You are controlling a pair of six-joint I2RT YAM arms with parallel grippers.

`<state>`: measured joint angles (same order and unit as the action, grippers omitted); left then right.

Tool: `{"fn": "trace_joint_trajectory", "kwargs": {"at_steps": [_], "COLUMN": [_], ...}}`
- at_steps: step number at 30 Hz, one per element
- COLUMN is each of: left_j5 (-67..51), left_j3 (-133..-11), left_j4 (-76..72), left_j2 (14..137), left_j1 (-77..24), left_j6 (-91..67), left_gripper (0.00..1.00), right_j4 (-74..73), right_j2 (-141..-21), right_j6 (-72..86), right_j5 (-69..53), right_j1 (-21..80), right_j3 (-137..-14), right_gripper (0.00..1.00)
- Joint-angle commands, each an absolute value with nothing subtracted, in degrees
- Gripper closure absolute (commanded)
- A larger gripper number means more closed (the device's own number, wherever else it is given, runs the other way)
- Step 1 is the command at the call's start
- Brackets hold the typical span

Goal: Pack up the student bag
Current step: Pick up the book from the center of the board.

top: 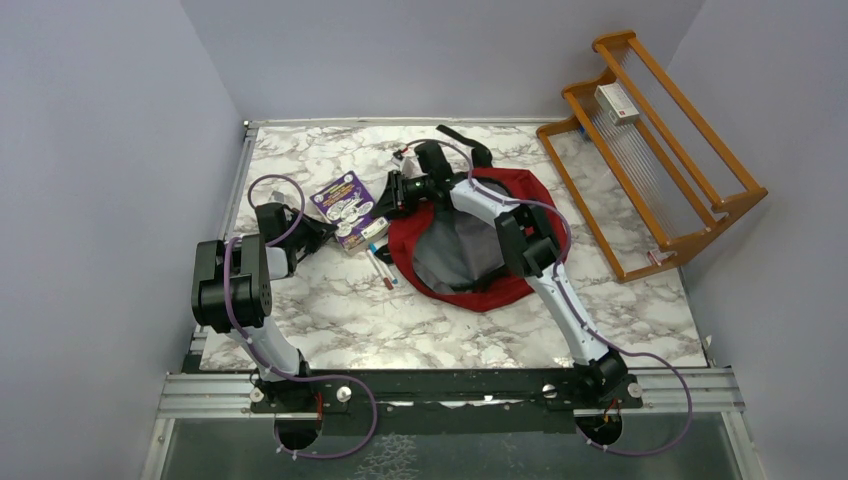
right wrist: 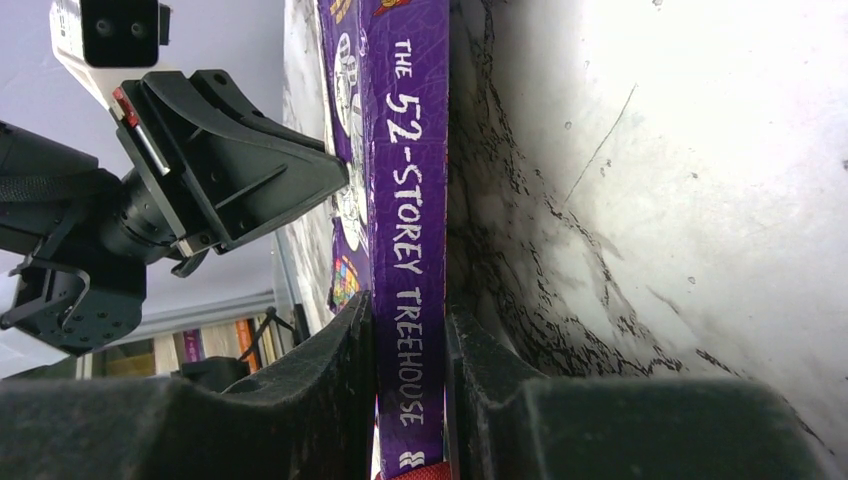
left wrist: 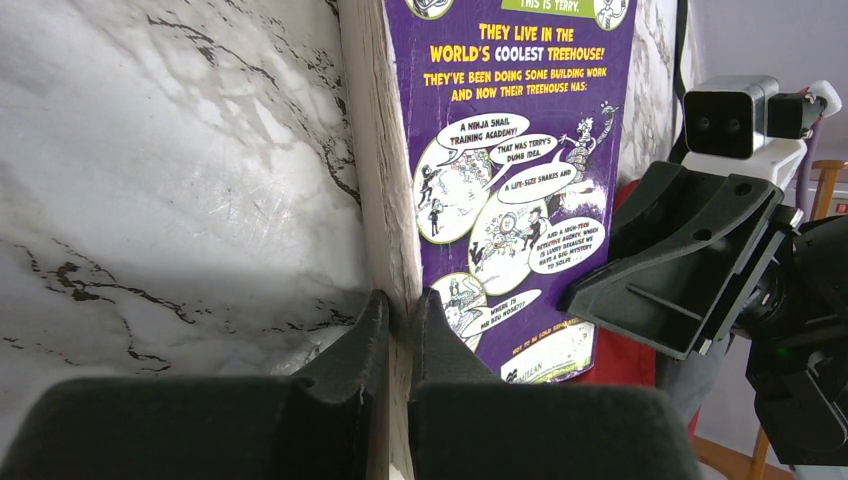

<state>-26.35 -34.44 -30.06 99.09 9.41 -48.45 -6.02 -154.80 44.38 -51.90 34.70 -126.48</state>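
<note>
The student bag lies open at mid-table, red with its grey lining showing. Left of it lies a purple paperback book. My left gripper is at the book's near-left side. In the left wrist view it is shut on the white page edge of the book. My right gripper reaches over the bag to the book's right side. In the right wrist view it is shut across the spine of the book. A strip of red bag shows under the spine.
Two pens lie on the marble table between book and bag. A wooden rack with a small box stands at the back right. The bag's black strap trails toward the back wall.
</note>
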Motion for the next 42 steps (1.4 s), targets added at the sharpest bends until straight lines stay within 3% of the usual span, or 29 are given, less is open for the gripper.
{"fn": "trace_joint_trajectory", "kwargs": {"at_steps": [1,4,8,11,13,17,22,29,37,42], "left_j5": [-31.4,-32.0,-30.9,-26.9,-23.5,-19.3,-21.2,-35.1,-40.9,-45.8], "left_j3": [-32.4,-34.2,-39.4,-45.2,-47.9,-51.3,-53.0,-57.8,-68.7,-68.3], "left_j4": [-21.2,-21.1,-16.1,-7.5,-3.2,1.9,1.7,-3.5,-0.5,-2.7], "left_j2": [100.3,98.0,93.3,88.9,85.5,79.0,73.0,73.1,79.4,80.0], "left_j1": [7.9,8.0,8.7,9.1,9.6,10.3,10.3,7.7,-3.6,-10.1], "left_j6": [-47.0,-46.9,-45.0,-40.8,-38.6,-35.0,-30.4,-22.6,-9.8,-7.6], "left_gripper": [1.00,0.98,0.74,0.48,0.37,0.24,0.16,0.06,0.03,0.04], "right_j4": [-3.3,-1.6,1.9,4.5,5.6,6.3,2.1,-8.0,-19.7,-30.1], "right_j2": [-153.4,-151.0,-147.2,-143.7,-141.3,-136.2,-127.4,-107.5,-85.4,-76.4], "right_j6": [42.7,42.1,42.6,43.5,43.5,42.2,34.4,15.7,2.4,-2.1], "right_j5": [-52.2,-50.0,-45.8,-42.2,-40.1,-37.7,-34.8,-26.5,-12.9,-14.1], "right_j1": [38.1,38.0,37.6,36.6,35.8,34.0,32.2,30.0,29.6,29.6], "right_j3": [-127.3,-127.1,-127.5,-126.9,-126.7,-126.6,-121.2,-102.4,-84.7,-79.9], "right_gripper": [0.83,0.92,0.99,1.00,1.00,1.00,1.00,1.00,0.99,0.99]}}
